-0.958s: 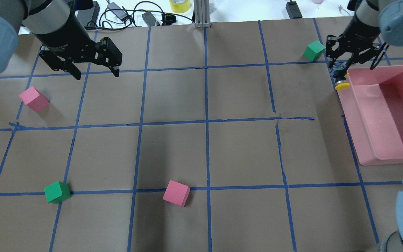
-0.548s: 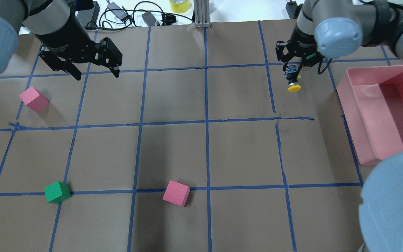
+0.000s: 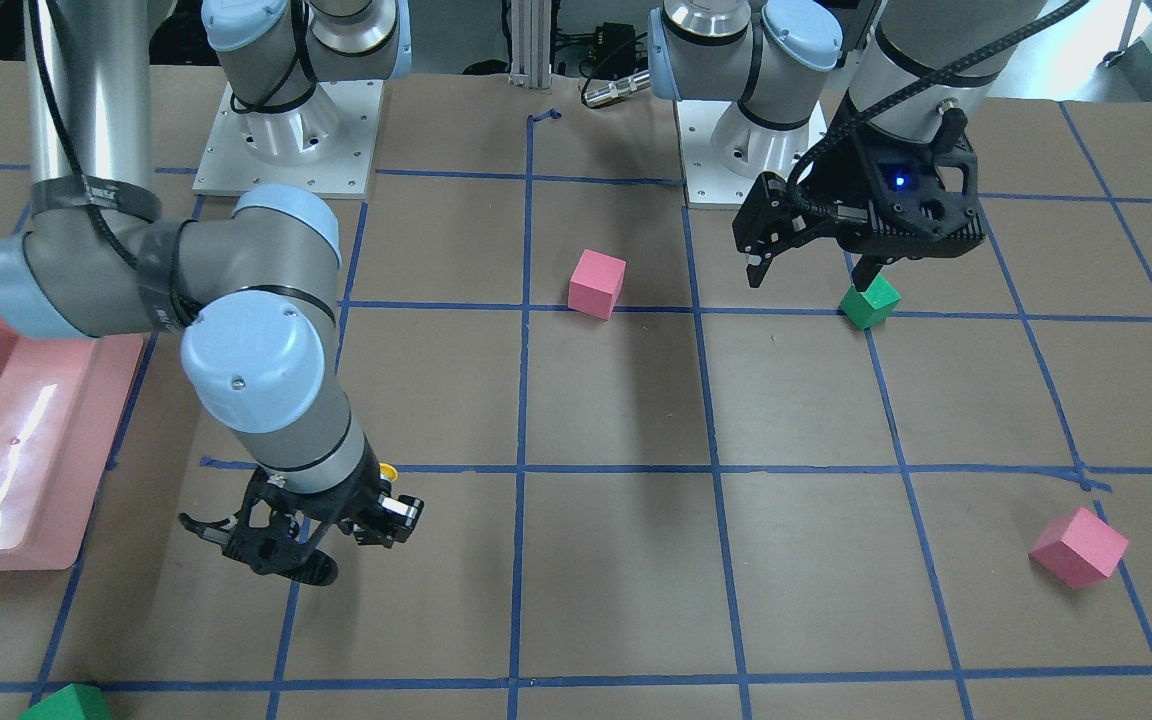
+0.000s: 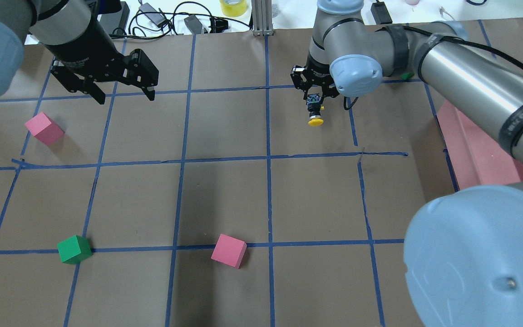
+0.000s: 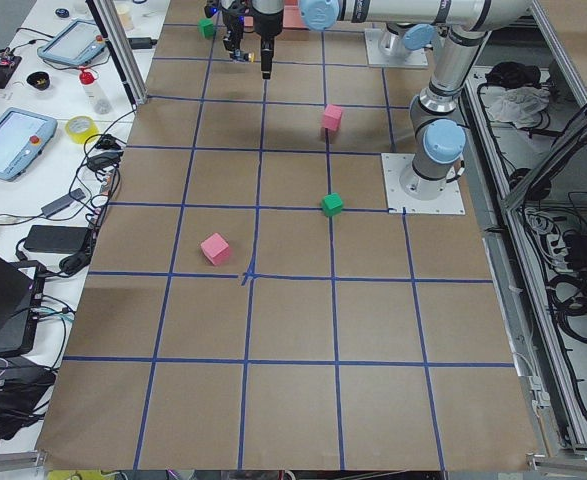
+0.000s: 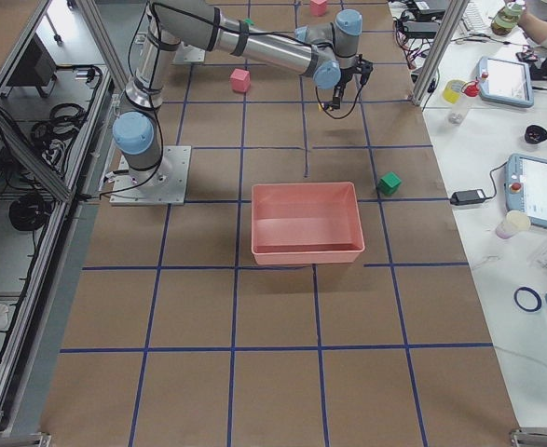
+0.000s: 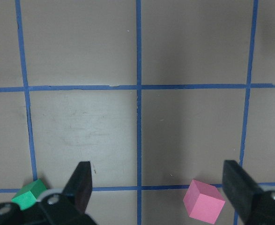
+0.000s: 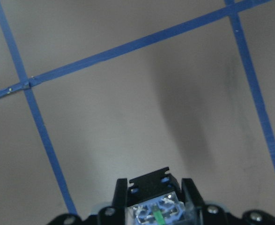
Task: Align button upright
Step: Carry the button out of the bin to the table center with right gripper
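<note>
My right gripper (image 4: 315, 98) is shut on the button (image 4: 314, 113) and holds it above the table near the back middle. The button's black body and yellow cap stick out toward the robot's side. In the front-facing view only the yellow cap (image 3: 389, 470) peeks out behind the right gripper (image 3: 336, 525). The right wrist view shows the button's contact block (image 8: 155, 213) between the fingers. My left gripper (image 4: 126, 96) is open and empty, hovering over the back left; in its wrist view its fingers (image 7: 83, 180) stand wide apart.
A pink bin (image 4: 470, 145) lies at the right, mostly hidden by the right arm. Pink cubes (image 4: 43, 128) (image 4: 229, 250) and a green cube (image 4: 74, 249) lie on the table. Another green cube (image 4: 407, 76) peeks out behind the right arm. Cables lie beyond the far edge.
My right arm has swung left from the pink bin's corner to the back middle, carrying the button. The left arm has not moved.
</note>
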Tool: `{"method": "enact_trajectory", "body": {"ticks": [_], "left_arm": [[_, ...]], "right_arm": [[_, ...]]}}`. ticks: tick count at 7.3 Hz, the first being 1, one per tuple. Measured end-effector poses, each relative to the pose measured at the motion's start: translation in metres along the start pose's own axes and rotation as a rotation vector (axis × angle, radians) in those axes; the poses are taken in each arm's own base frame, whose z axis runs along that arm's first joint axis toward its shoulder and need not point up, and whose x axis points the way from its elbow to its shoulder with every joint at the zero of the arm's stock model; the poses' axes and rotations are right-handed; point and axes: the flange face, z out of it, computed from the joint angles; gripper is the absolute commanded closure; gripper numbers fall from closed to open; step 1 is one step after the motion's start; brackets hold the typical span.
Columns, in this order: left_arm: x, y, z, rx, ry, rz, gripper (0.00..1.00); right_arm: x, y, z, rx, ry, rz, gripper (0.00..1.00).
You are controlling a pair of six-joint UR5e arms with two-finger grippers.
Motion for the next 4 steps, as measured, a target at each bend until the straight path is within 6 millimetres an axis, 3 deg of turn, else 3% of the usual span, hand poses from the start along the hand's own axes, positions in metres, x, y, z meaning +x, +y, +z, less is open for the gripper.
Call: {"method": "enact_trajectory", "body": {"ticks": [4], "left_arm": [[0.000,0.000,0.000,0.000,0.000,0.000,0.00]], "right_arm": [[-0.051,0.012,0.021,-0.012,-0.074,0.057,1.00]]}}
